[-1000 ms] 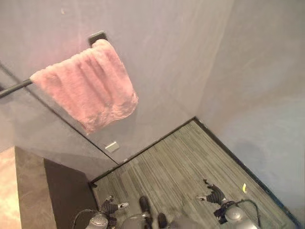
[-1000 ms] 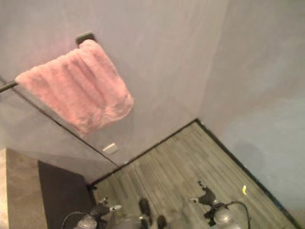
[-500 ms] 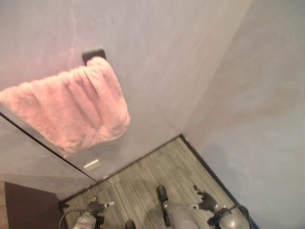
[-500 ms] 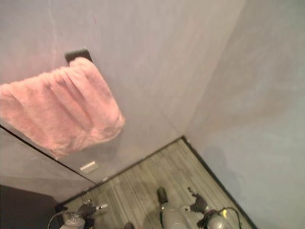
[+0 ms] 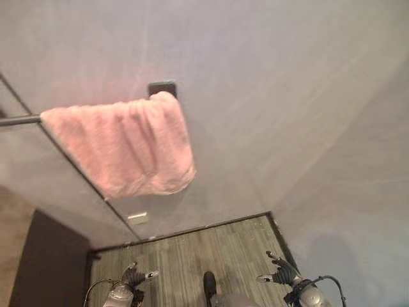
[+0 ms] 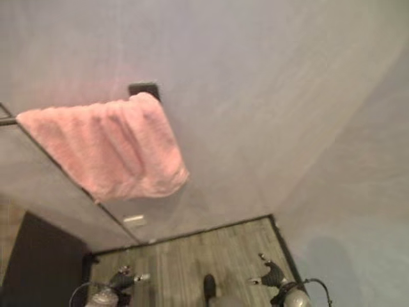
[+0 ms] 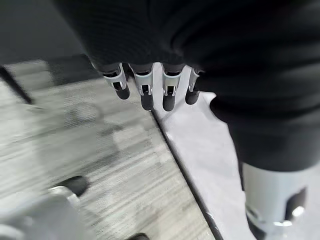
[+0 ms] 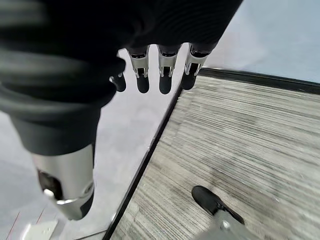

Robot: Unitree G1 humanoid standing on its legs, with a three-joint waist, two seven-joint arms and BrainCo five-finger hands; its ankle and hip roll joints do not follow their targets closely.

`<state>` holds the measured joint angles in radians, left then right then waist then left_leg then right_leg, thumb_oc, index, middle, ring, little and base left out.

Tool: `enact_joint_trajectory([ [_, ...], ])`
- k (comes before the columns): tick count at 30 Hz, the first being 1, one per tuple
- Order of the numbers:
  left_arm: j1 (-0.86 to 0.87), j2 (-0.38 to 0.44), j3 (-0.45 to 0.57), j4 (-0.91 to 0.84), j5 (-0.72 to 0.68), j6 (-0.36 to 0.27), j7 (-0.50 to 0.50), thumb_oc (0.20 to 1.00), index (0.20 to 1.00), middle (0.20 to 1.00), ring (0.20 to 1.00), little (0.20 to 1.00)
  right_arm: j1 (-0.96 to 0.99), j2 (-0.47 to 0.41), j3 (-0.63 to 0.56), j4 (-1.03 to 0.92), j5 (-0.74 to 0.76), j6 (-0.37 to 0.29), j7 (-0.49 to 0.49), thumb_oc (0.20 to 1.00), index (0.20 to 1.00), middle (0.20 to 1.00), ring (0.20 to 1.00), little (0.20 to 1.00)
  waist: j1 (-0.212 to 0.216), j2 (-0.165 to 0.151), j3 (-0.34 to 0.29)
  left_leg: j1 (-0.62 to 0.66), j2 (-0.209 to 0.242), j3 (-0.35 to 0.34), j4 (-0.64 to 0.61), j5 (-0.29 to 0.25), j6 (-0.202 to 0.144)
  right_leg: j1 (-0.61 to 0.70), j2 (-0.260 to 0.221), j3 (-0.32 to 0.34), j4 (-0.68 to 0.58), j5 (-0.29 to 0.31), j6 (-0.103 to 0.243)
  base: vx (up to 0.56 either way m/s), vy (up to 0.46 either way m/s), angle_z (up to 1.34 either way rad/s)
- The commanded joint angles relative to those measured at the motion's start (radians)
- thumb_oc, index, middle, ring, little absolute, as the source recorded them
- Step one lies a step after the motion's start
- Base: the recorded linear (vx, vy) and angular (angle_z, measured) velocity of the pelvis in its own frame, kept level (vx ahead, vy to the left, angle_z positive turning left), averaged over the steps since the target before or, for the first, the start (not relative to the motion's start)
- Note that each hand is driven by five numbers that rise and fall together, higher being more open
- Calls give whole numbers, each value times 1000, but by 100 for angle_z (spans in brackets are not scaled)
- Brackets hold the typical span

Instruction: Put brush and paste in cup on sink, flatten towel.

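**Towel bunched on its rail, both hands low and empty**

A pink towel [image 5: 124,148] hangs over a dark rail [image 5: 19,119] on the grey wall, gathered toward the rail's end at the dark wall mount [image 5: 162,87]. Its long axis runs along the rail, roughly level, and its folds drop straight down from it. The lower hem is uneven, hanging lowest at the corner away from the mount. It looks rumpled and not spread flat, so I judge the flattening step not yet done.

Well below the towel, near the floor [image 5: 192,256], the left hand [image 5: 135,277] sits below the towel's rail-side half, and the right hand [image 5: 279,275] is off past the mount side. In its wrist view the left hand [image 7: 145,90] has relaxed fingers with nothing between them. The right hand [image 8: 160,75] is likewise slack and empty, its thumb apart from the finger row.

Of brush, paste and cup nothing can be judged from here; their part of the task cannot be confirmed.
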<state>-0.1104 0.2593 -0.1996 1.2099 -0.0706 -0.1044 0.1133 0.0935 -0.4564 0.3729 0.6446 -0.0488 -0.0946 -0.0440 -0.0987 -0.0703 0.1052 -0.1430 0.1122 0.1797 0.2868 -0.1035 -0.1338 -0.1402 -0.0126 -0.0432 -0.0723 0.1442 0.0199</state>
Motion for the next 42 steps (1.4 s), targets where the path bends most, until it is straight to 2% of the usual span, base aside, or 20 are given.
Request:
enact_joint_trajectory([
  [1,21,58,-14,-57,-3,-35,37,1000,1000,1000,1000,1000,-1,-16,-36,-73,38,-40,-38,1000,1000,1000,1000,1000,14,6,-23,2,29,-4,-195,185,33,73,-59,52,110,-100,94,103,147,13],
  [2,21,58,-14,-57,-3,-35,37,1000,1000,1000,1000,1000,-1,-16,-36,-73,38,-40,-38,1000,1000,1000,1000,1000,14,6,-23,2,29,-4,-196,186,33,73,-59,52,110,-100,94,204,315,-2],
  [3,18,67,-19,-77,1,-36,43,1000,1000,1000,1000,1000,-1,-23,-61,-82,66,-42,-42,1000,1000,1000,1000,1000,16,23,-31,-23,89,25,-226,243,10,86,-99,45,113,-115,106,148,222,-10],
  [4,18,67,-19,-77,1,-36,43,1000,1000,1000,1000,1000,-1,-23,-61,-82,66,-42,-42,1000,1000,1000,1000,1000,16,23,-31,-23,89,25,-227,243,10,86,-99,45,113,-115,106,278,420,29],
  [5,17,78,-19,-106,2,-41,43,1000,1000,1000,1000,1000,-13,-33,-81,-126,83,-40,-43,1000,1000,1000,1000,1000,21,33,-36,8,73,21,-215,207,16,99,-121,50,121,-128,117,198,309,37],
  [7,13,87,-28,-123,7,-47,42,1000,1000,1000,1000,1000,-27,-36,-94,-127,96,-42,-47,1000,1000,1000,1000,1000,21,36,-41,11,56,18,-213,192,21,109,-143,49,124,-122,126,170,269,26],
  [9,3,108,-46,-179,10,-56,42,1000,1000,1000,1000,1000,-53,-47,-121,-155,113,-44,-64,1000,1000,1000,1000,1000,26,35,-40,20,20,23,-200,160,41,111,-181,71,156,-90,141,159,293,-21],
  [11,-6,148,-67,-280,25,-68,36,1000,1000,1000,1000,1000,-96,-65,-143,-176,124,-52,-78,1000,1000,1000,1000,1000,35,34,-34,44,-19,43,-208,139,70,78,-206,100,222,-17,151,134,355,-30],
  [12,-14,192,-88,-361,48,-82,33,1000,1000,1000,1000,1000,-154,-78,-149,-175,131,-59,-90,1000,1000,1000,1000,1000,42,38,-20,74,-32,59,-234,142,82,48,-200,98,280,26,148,107,342,-37],
  [13,-11,213,-89,-396,48,-88,32,1000,1000,1000,1000,1000,-180,-82,-143,-170,134,-65,-89,1000,1000,1000,1000,1000,51,44,-19,84,-36,56,-250,156,85,30,-174,99,313,30,146,123,311,-41],
  [14,-21,231,-103,-412,51,-89,22,1000,1000,1000,1000,1000,-184,-94,-148,-176,143,-68,-84,1000,1000,1000,1000,1000,35,50,-20,102,-47,40,-281,168,87,12,-103,140,327,-5,143,78,155,-48],
  [15,-21,232,-103,-412,51,-89,22,1000,1000,1000,1000,1000,-185,-94,-148,-176,143,-68,-84,1000,1000,1000,1000,1000,37,51,-22,100,-45,41,-283,170,86,8,-101,141,326,-2,142,194,192,-44],
  [16,-38,256,-107,-430,61,-96,1,1000,1000,1000,1000,1000,-181,-107,-173,-181,160,-76,-86,1000,1000,1000,1000,1000,27,59,-32,128,-58,16,-322,193,82,-5,-29,170,272,-53,137,141,111,-17],
  [17,-38,256,-108,-431,61,-96,1,1000,1000,1000,1000,1000,-180,-107,-173,-181,160,-76,-86,1000,1000,1000,1000,1000,27,60,-31,130,-58,15,-324,194,82,-3,-29,169,270,-53,137,234,134,3],
  [18,-60,279,-102,-453,65,-102,3,1000,1000,1000,1000,1000,-195,-118,-184,-197,174,-84,-94,1000,1000,1000,1000,1000,28,57,-32,148,-67,12,-338,190,80,-36,-29,122,182,-35,129,139,16,28],
  [19,-93,302,-121,-495,74,-104,5,1000,1000,1000,1000,1000,-195,-123,-208,-218,185,-80,-103,1000,1000,1000,1000,1000,21,53,-24,149,-70,-10,-325,182,80,-26,-53,107,178,-27,139,136,16,30],
  [23,-139,341,-139,-542,84,-119,5,1000,1000,1000,1000,1000,-246,-151,-210,-180,226,-98,-96,1000,1000,1000,1000,1000,32,43,-45,160,-75,-23,-362,171,77,20,-60,110,114,-29,139,97,-28,80],
  [32,-295,427,-154,-769,-124,-168,1,1000,1000,1000,1000,1000,-549,-231,-25,-216,334,-79,-30,1000,1000,1000,1000,1000,56,68,-35,105,-73,-30,-374,171,55,26,-81,74,30,-15,128,43,-31,15],
  [35,-351,431,-172,-806,-167,-177,9,1000,1000,1000,1000,1000,-626,-208,24,-223,347,-73,-32,1000,1000,1000,1000,1000,57,76,-26,78,-70,-28,-374,178,49,3,-82,75,26,-9,127,-32,-10,-4],
  [42,-457,331,-259,-811,-266,-170,0,1000,1000,1000,1000,1000,-750,-66,178,-227,481,-58,18,1000,1000,1000,1000,1000,61,80,-18,63,-65,-36,-374,182,42,-5,-75,74,27,-11,124,44,-18,-4],
])
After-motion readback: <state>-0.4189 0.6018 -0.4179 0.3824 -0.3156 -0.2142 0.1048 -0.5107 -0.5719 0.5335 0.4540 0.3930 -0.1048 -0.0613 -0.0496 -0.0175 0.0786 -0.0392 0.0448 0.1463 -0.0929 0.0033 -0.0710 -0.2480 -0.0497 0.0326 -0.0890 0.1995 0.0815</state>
